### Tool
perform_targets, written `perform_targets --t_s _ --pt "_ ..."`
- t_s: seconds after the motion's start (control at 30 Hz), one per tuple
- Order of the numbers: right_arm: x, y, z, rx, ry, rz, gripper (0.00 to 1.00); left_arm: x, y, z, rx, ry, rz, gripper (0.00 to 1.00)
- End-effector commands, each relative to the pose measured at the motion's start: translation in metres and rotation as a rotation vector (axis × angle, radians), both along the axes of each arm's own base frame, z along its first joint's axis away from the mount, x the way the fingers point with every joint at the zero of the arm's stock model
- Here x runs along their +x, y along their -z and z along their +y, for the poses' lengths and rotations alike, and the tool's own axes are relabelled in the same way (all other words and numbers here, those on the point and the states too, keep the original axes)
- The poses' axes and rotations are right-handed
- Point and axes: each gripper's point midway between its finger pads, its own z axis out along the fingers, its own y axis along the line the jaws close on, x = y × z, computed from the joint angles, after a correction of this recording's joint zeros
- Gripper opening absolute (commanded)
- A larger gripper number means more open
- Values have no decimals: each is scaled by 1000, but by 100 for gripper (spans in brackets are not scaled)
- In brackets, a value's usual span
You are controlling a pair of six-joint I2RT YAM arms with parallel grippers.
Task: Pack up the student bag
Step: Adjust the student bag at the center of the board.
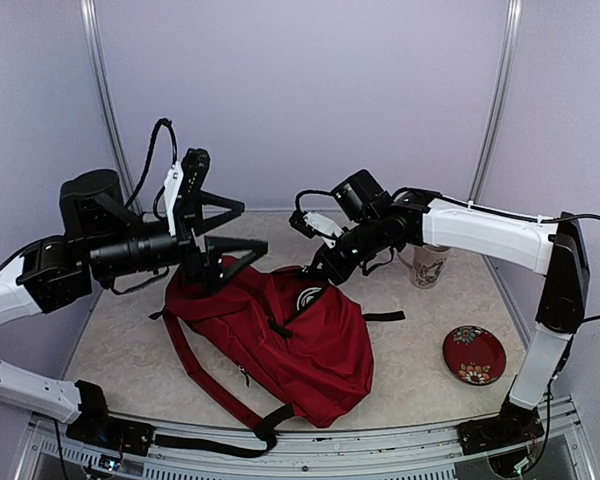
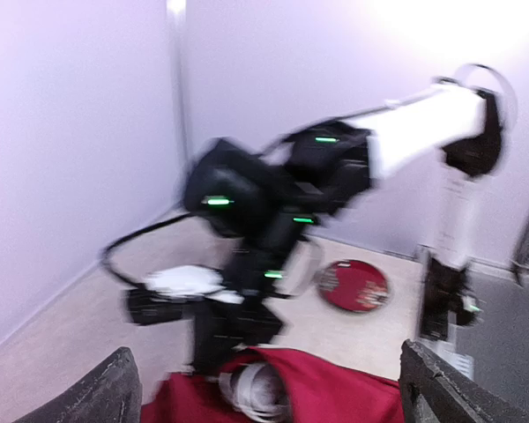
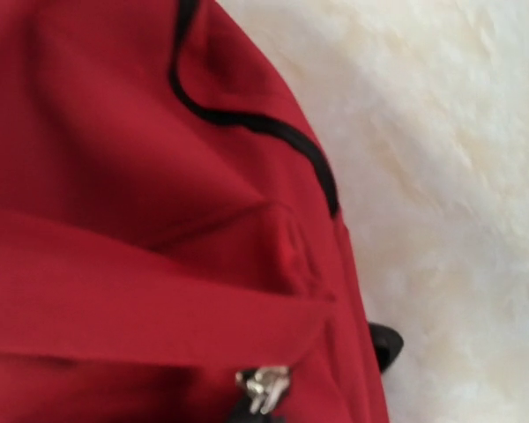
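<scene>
Left arm: elbow low at the left edge, forearm raised and roughly level above the pale speckled table (image 1: 420, 330), pointing right. Left gripper (image 1: 252, 226) in the air over the far-left corner of the large dark-red fabric backpack (image 1: 300, 350), clear of the fabric; jaws spread wide, holding nothing.

Right arm: upright from the base at the near right, bent at a high elbow, white forearm reaching left and down. Right gripper (image 1: 322, 270) at the far top edge of the backpack, touching or just above it. Jaw state not discernible: no fingers in the right wrist view, only red fabric, a black zipper line (image 3: 273, 132) and a metal zipper pull (image 3: 263, 388).

Backpack flat at mid-table. Long axis diagonal, far left to near right; black straps trailing toward the near edge.

Round red patterned plate (image 1: 474, 355) to the right, apart from the backpack. Pale patterned mug (image 1: 429, 266) farther back, below the right forearm in the top view.
</scene>
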Motion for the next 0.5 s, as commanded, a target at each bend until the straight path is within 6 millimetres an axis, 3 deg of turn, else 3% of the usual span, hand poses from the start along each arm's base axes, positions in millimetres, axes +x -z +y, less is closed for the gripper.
perform_targets --t_s 0.0,0.07,0.1,0.17,0.23,0.37,0.47 --pt "-2 -55 7 87 -41 -144 0 124 31 37 11 -324 178 96" --pt "2 -64 7 88 -32 -173 0 185 67 75 47 -569 290 92" --pt "6 -69 6 86 -16 -191 0 206 90 90 71 -650 350 88" --pt "20 -74 2 56 39 -226 0 225 133 102 116 -700 446 82" --pt "36 -77 -3 14 94 -246 0 223 168 97 147 -678 495 78" --pt "67 -87 -4 -31 161 -303 0 199 201 73 162 -624 540 71" --pt "84 -94 3 -24 185 -339 0 174 230 63 275 -645 525 66"
